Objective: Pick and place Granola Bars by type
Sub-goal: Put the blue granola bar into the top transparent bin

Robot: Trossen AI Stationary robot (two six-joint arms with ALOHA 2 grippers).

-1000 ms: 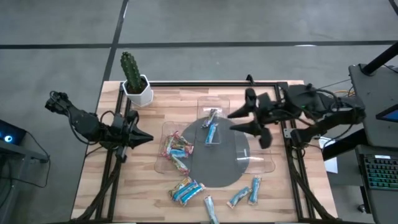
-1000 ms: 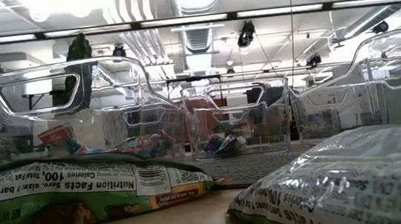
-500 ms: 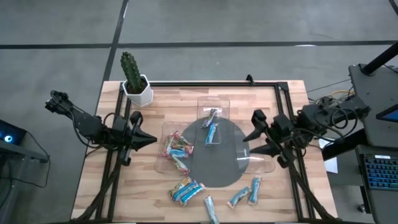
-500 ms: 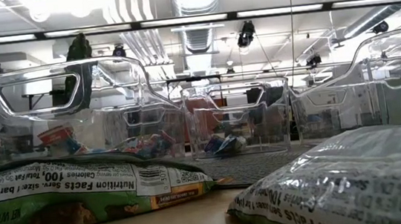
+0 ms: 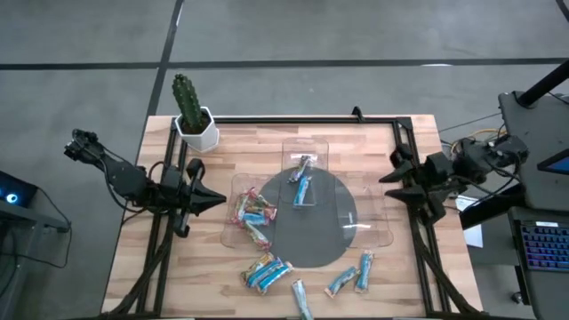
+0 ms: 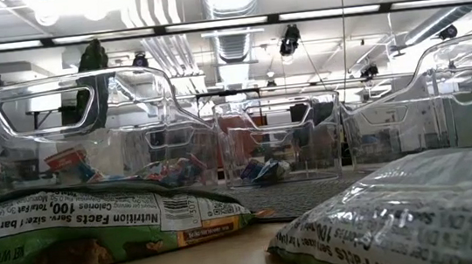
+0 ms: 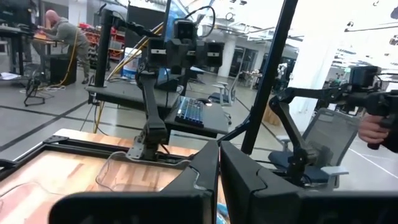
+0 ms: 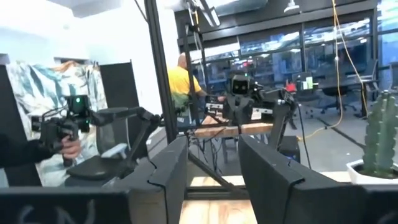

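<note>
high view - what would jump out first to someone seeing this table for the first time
Probably the green cactus in its white pot at the table's far left corner, and the dark grey round mat in the middle under three clear trays. Next come the shiny granola bars scattered along the near edge, with more already lying in two trays. The left gripper and right gripper flank the table, both empty.
</note>
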